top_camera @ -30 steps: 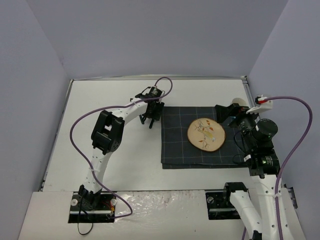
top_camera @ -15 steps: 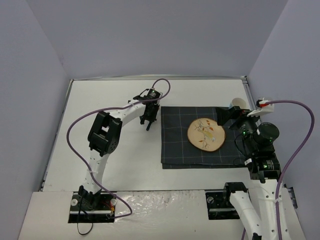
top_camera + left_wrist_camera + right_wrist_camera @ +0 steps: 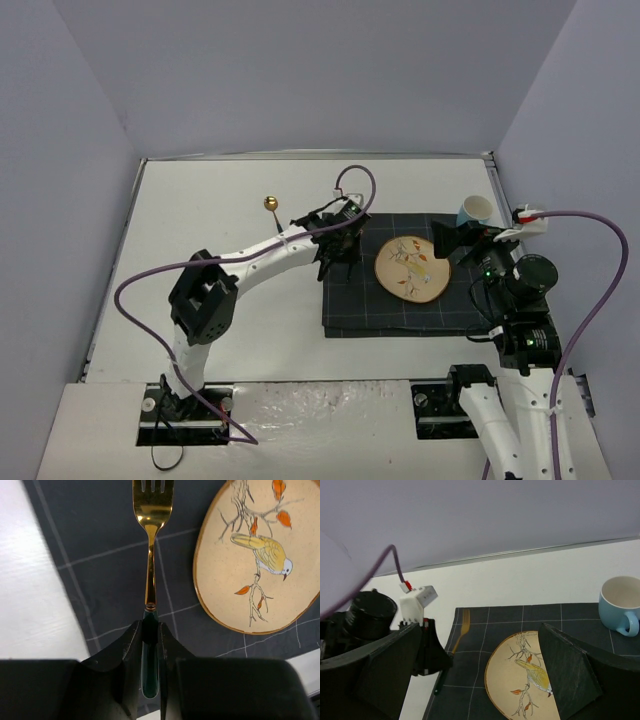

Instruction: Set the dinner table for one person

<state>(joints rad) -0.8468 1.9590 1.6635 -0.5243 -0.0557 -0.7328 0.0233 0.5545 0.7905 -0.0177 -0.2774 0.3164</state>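
Counter [image 3: 200,230] takes up nearly the whole scene from where I stand: a broad white top with a thin metal rim and grey walls on three sides. On its bare left half, towards the far side, lies a small gold-headed utensil [image 3: 271,203] with a thin dark stem, too small to name more closely.

Just right of it, the left arm reaches in over the left edge of the dark navy grid-lined placemat [image 3: 350,300]. The left hand [image 3: 150,625] is pressed together, pinching a fork [image 3: 150,545] by its dark green handle. The gold neck and tines stick out beyond the fingers [image 3: 131,645] and point at the far wall. The fork sits over the left strip of the cloth, running alongside the plate and just clear of its rim. I cannot tell whether it rests on the cloth or hangs a little above it.

In the middle of the placemat lies a round cream plate [image 3: 412,267], painted with a yellow bird on a branch with orange leaves.

Further right, the right hand [image 3: 487,652] hangs above the placemat's right side, spread wide and holding nothing. Beyond it, at the placemat's far right corner, a light blue mug [image 3: 473,210] with a white inside stands upright, apparently on the cloth.
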